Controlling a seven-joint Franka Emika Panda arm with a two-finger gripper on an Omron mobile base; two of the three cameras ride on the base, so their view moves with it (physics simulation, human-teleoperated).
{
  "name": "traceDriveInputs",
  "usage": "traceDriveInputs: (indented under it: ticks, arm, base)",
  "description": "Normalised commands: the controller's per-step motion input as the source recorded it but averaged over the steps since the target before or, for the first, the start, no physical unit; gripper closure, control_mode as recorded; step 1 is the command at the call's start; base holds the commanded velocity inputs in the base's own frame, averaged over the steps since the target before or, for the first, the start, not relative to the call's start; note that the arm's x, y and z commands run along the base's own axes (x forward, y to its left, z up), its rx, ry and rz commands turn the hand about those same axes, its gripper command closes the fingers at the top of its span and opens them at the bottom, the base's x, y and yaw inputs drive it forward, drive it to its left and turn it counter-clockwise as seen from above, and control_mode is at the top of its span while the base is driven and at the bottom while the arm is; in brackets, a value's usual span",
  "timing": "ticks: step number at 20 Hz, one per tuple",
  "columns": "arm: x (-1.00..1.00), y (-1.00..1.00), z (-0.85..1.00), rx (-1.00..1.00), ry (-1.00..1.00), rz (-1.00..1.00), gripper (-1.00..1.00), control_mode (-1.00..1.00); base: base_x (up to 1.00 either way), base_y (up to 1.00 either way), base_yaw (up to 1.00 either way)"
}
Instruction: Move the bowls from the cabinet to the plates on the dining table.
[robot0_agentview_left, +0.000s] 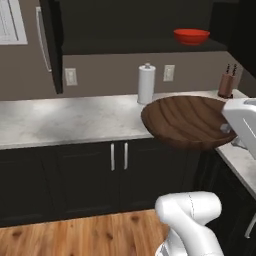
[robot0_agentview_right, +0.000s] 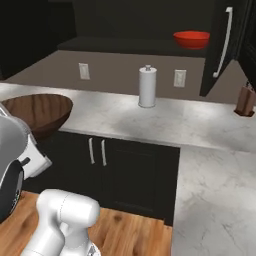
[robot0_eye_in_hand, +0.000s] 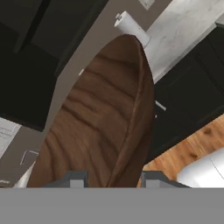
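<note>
Wooden bowl (robot0_agentview_left: 185, 122) — wide, shallow, dark brown with streaked grain — hangs in the air in front of the grey-veined white marble counter (robot0_agentview_left: 70, 120), its far rim overlapping the counter's front edge in the left base view. Measured from that counter: at its left end the near-black wall cabinet's open door (robot0_agentview_left: 51, 45) with a slim silver bar handle hangs above it; the black base cupboards (robot0_agentview_left: 117, 172) with two short silver pulls stand beneath; a white paper-towel roll (robot0_agentview_left: 146, 83) stands upright near the back wall, just behind the bowl's rim as seen from the left; a small glossy red bowl (robot0_agentview_left: 191, 36) rests on the dark cabinet shelf above the counter, up and right of the roll; a brown knife block (robot0_agentview_left: 226, 84) sits at the counter's right end.

In the hand view the gripper (robot0_eye_in_hand: 113, 180) has its two dark fingertips (robot0_eye_in_hand: 75, 179) on either side of the bowl's near rim — the jaws are clamped on that rim, one tip over the grained inside, the other against the outer wall. The bowl stretches away from the jaws, toward the roll.
</note>
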Motion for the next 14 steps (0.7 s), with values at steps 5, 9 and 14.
traceDriveInputs:
  ticks: [5,9,14]
  arm:
    - [0.00,0.00,0.00,0.00,0.00,0.00,1.00,1.00]
    - [0.00,0.00,0.00,0.00,0.00,0.00,1.00,1.00]
    - [0.00,0.00,0.00,0.00,0.00,0.00,1.00,1.00]
  base:
    - [-0.21,0.33,0.47]
    - [-0.01,0.34,0.67]
    - [0.00,0.45,0.77]
